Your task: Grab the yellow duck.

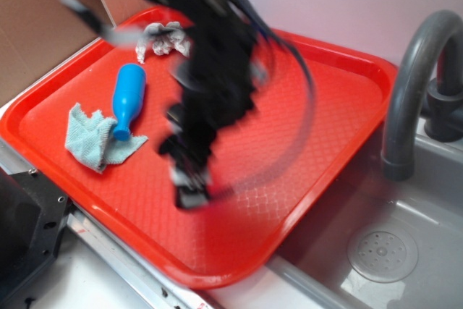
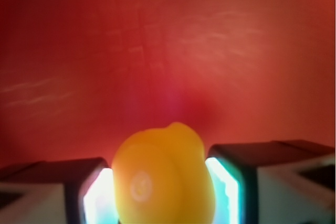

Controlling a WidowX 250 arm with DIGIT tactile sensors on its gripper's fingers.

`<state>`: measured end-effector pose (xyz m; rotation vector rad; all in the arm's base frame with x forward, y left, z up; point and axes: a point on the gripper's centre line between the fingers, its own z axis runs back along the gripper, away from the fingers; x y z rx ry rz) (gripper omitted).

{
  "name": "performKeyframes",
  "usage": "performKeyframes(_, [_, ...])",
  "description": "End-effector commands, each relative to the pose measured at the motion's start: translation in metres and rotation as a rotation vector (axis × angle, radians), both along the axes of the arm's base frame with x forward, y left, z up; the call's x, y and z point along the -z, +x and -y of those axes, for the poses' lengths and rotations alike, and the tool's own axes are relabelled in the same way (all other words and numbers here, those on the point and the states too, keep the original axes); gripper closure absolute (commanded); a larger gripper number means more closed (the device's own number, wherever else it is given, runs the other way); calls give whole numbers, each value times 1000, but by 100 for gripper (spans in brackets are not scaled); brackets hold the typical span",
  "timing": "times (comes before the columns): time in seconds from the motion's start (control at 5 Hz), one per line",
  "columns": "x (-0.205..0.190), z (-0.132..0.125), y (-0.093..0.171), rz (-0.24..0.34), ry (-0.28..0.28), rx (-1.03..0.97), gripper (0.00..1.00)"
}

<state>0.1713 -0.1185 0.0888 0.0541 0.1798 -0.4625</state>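
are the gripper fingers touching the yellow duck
Touching. The wrist view shows the yellow duck wedged between both fingers with no gap either side; the exterior view is too blurred to help.

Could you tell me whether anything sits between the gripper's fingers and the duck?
Nothing visible does. In the wrist view the duck sits right between the fingers of the gripper, over the red tray.

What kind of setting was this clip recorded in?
Probably a toy kitchen sink setup: a grey faucet arches over a grey basin with a round drain, and a red tray lies beside it, with a cloth on it.
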Motion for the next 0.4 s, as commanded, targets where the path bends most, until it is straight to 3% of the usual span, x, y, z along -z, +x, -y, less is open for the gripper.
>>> performKeyframes(0.0, [-101,-48,-30,269,-125,-431,100])
performKeyframes(0.2, [-128,-63,-31,295,-235,-430,100])
